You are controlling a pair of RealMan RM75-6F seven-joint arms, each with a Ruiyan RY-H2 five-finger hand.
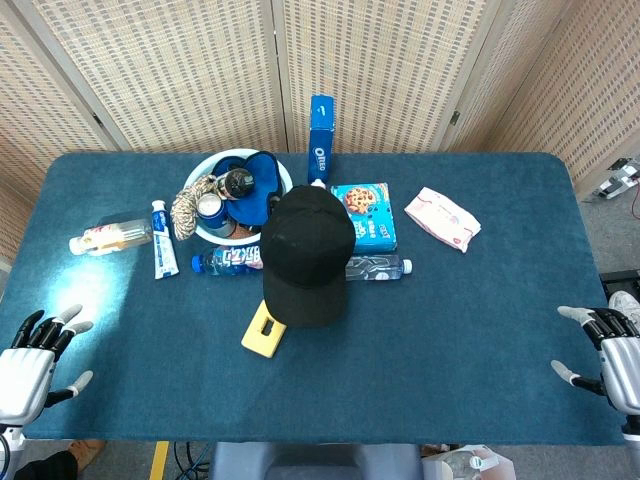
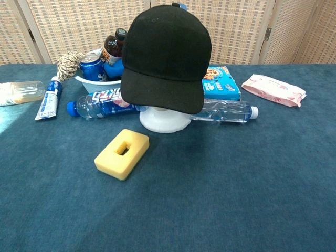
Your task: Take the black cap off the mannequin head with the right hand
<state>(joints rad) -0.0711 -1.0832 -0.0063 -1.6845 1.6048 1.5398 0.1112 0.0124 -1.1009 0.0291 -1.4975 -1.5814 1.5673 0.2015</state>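
Woven reed screens stand behind the dark blue table, and our two hands wait at its near corners. Our right hand hovers above the near right edge with its fingers spread and nothing in it; our left hand hovers the same way above the near left edge, fingers apart and empty. Neither shows in the chest view.

We find the black cap near the middle of the table, seated on the white mannequin head, of which only the base shows beneath it. Its brim points toward us and hangs low over the front.

We judge the reach has not begun, so the first job is a clean approach. We would bring the right hand in from the right side, above the clear water bottle lying just beside the base, and take hold of the cap's right side or the brim edge. We should lift straight up, not drag sideways, since a sideways pull could tip the stand onto the yellow sponge in front or into the white bowl of clutter behind.
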